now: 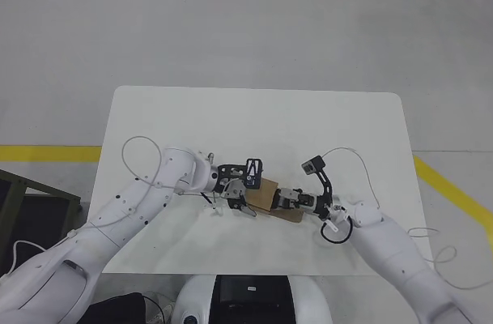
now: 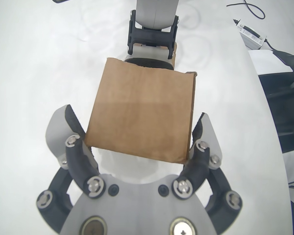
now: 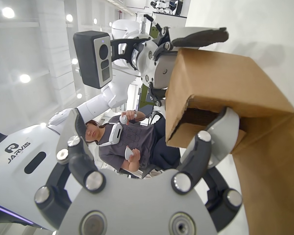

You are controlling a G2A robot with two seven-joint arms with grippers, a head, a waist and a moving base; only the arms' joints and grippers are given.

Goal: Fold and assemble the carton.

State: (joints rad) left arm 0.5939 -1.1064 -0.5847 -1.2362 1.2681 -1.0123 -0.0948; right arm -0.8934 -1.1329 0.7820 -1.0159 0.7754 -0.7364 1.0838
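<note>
A small brown carton (image 1: 268, 197) sits mid-table between both arms, resting on the table. My left gripper (image 2: 137, 123) straddles its near end, with its open fingers on either side of the carton (image 2: 142, 113), not gripping it. My right gripper (image 3: 152, 116) stands open at the opposite, open end of the carton (image 3: 225, 79). One of its fingers (image 3: 223, 128) reaches inside the box and the other (image 3: 74, 128) stays out in free air. From above, the left gripper (image 1: 240, 197) and right gripper (image 1: 288, 200) face each other.
The white table (image 1: 311, 121) is bare around the carton. A dark crate (image 1: 3, 211) stands on the floor off its left side. Beyond one table edge a power adapter (image 2: 251, 36) and its cable lie on the floor.
</note>
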